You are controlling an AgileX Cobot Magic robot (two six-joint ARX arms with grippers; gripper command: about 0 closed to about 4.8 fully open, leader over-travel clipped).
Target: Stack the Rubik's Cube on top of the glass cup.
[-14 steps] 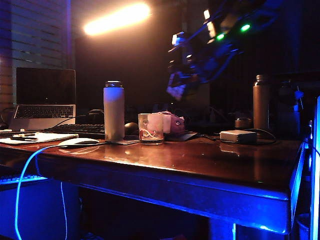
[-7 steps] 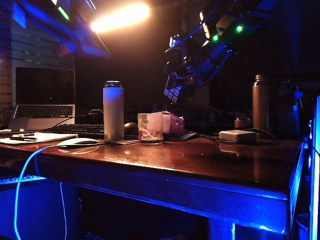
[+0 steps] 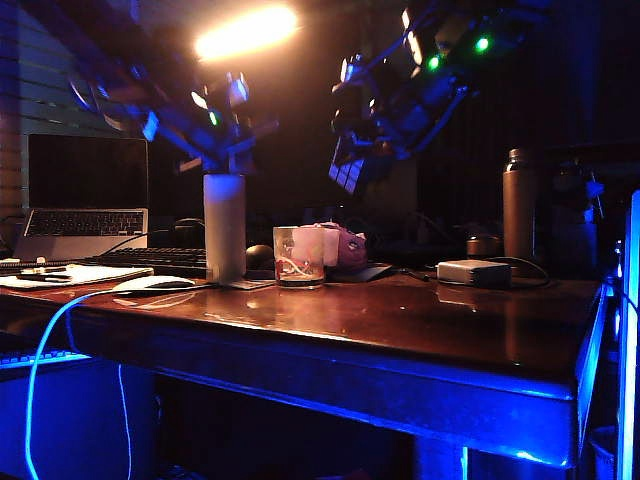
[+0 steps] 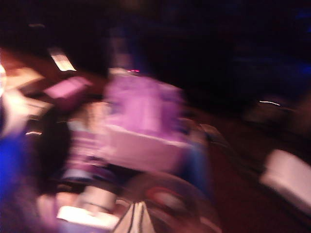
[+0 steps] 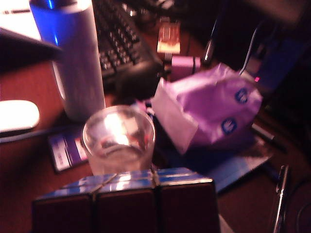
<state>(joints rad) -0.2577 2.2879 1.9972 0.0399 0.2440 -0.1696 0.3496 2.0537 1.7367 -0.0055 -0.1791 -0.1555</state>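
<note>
We see the glass cup (image 3: 299, 257) upright on the surface (image 3: 400, 320), a red-and-white curl inside. Right claw (image 3: 352, 170), clamped on the Rubik's Cube (image 5: 124, 201), hangs above it. Left claw (image 3: 222, 135) hovers over the white bottle (image 3: 224, 226); shut and empty.

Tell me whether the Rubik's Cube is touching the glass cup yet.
Apart. The exterior view shows the Rubik's Cube held by the right end effector well above the glass cup, dark background between them.

Clear glass cup (image 5: 118, 138) — red-white curl inside.
</note>
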